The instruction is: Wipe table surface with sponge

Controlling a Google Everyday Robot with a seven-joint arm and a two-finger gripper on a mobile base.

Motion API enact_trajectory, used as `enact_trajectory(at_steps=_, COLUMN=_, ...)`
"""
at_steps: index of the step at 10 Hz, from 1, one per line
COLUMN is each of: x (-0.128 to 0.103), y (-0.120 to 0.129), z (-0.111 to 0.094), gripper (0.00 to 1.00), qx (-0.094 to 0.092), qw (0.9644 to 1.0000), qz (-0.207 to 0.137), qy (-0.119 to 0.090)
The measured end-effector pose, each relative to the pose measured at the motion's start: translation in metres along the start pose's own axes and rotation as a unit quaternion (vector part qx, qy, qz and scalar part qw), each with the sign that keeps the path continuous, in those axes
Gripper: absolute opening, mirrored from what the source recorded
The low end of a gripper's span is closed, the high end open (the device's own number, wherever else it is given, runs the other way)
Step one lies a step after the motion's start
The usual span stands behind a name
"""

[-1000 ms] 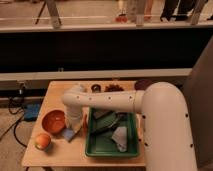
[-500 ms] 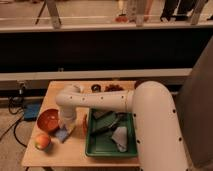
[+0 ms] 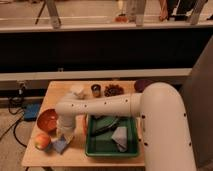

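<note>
Reaching across the smooth, pale wooden counter (image 3: 59,93), the robot's white claw (image 3: 64,134) hangs directly over the small, block-shaped light-blue sponge (image 3: 60,145) near the front edge; how far it is open cannot be told. A round orange bowl (image 3: 48,120) and a fruit (image 3: 42,141) crowd one side, with a green plastic tray (image 3: 111,151) on the other.

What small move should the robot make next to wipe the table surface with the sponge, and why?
Probably a short sweep toward the green tray. The gripper stands right over the sponge, an orange fruit lies close on its other side, the orange bowl sits behind, and bare table surface lies trayward.
</note>
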Motion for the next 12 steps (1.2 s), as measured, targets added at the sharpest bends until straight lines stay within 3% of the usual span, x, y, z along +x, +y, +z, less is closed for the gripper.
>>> enact_trajectory(at_steps=2, x=-0.01, y=0.006, z=0.005, gripper=0.0, qx=-0.01, qw=0.9999, qz=-0.005, qy=-0.002)
enact_trajectory(at_steps=4, x=0.0, y=0.023, z=-0.001, gripper=0.0, qx=-0.018, qw=0.9997, qz=0.012, qy=0.009)
enact_trajectory(at_steps=6, x=0.014, y=0.037, z=-0.018, gripper=0.0, qx=-0.019, qw=0.999, qz=0.028, qy=0.029)
enact_trajectory(at_steps=9, x=0.029, y=0.035, z=-0.031, gripper=0.0, qx=-0.024, qw=0.9976, qz=0.044, qy=0.049)
enact_trajectory(at_steps=12, x=0.049, y=0.019, z=-0.028, gripper=0.0, qx=-0.026, qw=0.997, qz=0.053, qy=0.051)
